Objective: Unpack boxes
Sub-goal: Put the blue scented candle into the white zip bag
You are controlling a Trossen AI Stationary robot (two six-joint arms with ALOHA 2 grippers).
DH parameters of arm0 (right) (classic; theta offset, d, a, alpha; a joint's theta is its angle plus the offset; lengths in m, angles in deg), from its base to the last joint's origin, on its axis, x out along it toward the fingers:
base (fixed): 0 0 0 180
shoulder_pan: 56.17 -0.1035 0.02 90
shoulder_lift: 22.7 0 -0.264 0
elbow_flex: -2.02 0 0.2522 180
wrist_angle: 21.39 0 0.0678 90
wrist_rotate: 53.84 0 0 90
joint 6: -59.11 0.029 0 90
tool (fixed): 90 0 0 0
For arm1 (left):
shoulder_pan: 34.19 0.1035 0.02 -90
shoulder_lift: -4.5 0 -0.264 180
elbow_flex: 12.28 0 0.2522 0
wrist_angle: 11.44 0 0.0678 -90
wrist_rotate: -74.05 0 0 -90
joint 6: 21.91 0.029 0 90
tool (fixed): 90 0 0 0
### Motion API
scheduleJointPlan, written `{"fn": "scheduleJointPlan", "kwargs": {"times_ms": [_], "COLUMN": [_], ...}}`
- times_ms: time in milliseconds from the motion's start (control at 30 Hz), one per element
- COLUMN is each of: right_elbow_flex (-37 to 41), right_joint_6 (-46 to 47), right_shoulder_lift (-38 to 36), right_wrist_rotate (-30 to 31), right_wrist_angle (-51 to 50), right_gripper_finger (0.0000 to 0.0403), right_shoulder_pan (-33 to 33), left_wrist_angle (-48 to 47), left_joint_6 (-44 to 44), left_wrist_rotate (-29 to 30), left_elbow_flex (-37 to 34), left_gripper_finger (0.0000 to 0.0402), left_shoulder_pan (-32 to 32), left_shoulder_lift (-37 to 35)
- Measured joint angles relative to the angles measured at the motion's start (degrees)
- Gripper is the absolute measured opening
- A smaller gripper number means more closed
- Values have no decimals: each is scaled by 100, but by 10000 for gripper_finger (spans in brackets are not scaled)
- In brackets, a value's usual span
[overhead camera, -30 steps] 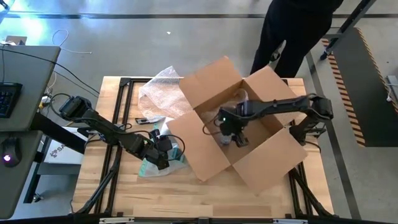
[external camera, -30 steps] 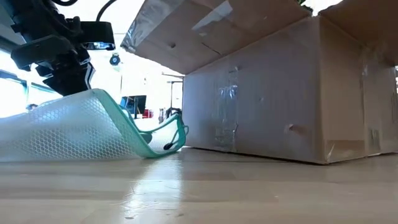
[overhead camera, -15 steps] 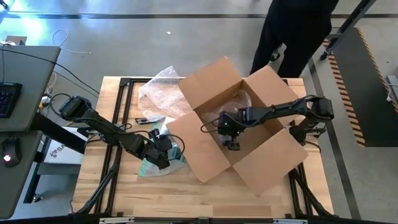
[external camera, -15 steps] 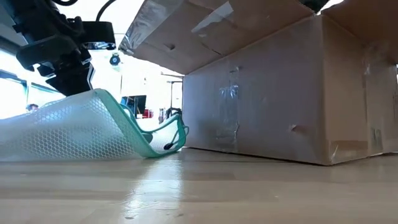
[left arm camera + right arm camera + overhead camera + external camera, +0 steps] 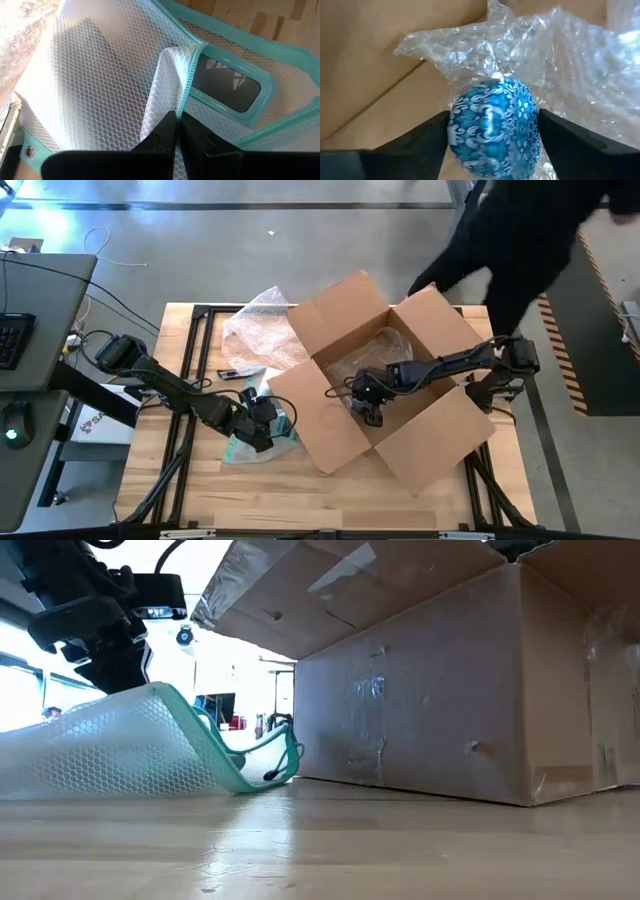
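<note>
The brown box (image 5: 385, 380) sits open mid-worktop (image 5: 270, 500), light but floppy at the flaps, so I'd leave them alone; inside it the right claw (image 5: 492, 132) straddles a blue patterned ball (image 5: 494, 127) that looks slippery in its bubble wrap (image 5: 555, 60), fingers apart either side, while beside the box the left claw (image 5: 178, 132) is pinched tight on the mesh pouch (image 5: 100, 75).

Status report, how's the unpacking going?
Left gripper shut on pouch. Right gripper open around blue ball inside box. Bubble wrap behind it.

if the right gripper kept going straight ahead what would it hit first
Probably the blue-and-white patterned ball, which sits between the right gripper's open fingers; crumpled clear bubble wrap lies just past it.
</note>
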Motion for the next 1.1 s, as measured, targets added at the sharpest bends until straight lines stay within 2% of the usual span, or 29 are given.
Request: {"fn": "scheduleJointPlan", "kwargs": {"times_ms": [167, 333, 467, 600, 700, 767, 867, 967, 1100], "right_elbow_flex": [-94, -377, -722, -1018, -1230, -1259, -1285, -1300, -1831], "right_joint_6": [88, 316, 361, 464, 436, 172, -539, -1083, -1621], "right_shoulder_lift": [-122, -778, -1461, -1983, -2096, -2012, -1725, -1183, -324], "right_wrist_rotate": [141, 359, 959, 1708, 2155, 2386, 2407, 2358, 2112], "right_wrist_angle": [-86, -1000, -1729, -1720, -1302, -669, 721, 1930, 2577], "right_gripper_finger": [155, 154, 154, 154, 154, 154, 154, 154, 154], "right_shoulder_pan": [-26, -111, -397, -1004, -1604, -2042, -2561, -2813, -2908], "left_wrist_angle": [-21, -532, -1229, -1738, -1955, -1974, -2127, -2406, -2706], "left_joint_6": [-1, -344, -949, -1668, -2197, -2535, -3044, -3714, -4429], "left_wrist_rotate": [-199, -114, 346, 691, 657, 597, 444, 346, 326], "left_elbow_flex": [59, 519, 1029, 1414, 1589, 1606, 1606, 1606, 1604], "left_gripper_finger": [0, 0, 0, 0, 0, 0, 0, 0, 0], "left_shoulder_pan": [-8, -161, -395, -652, -858, -1000, -1228, -1449, -1744], "left_shoulder_lift": [0, -7, -11, -11, -15, -15, -15, -7, -4]}}
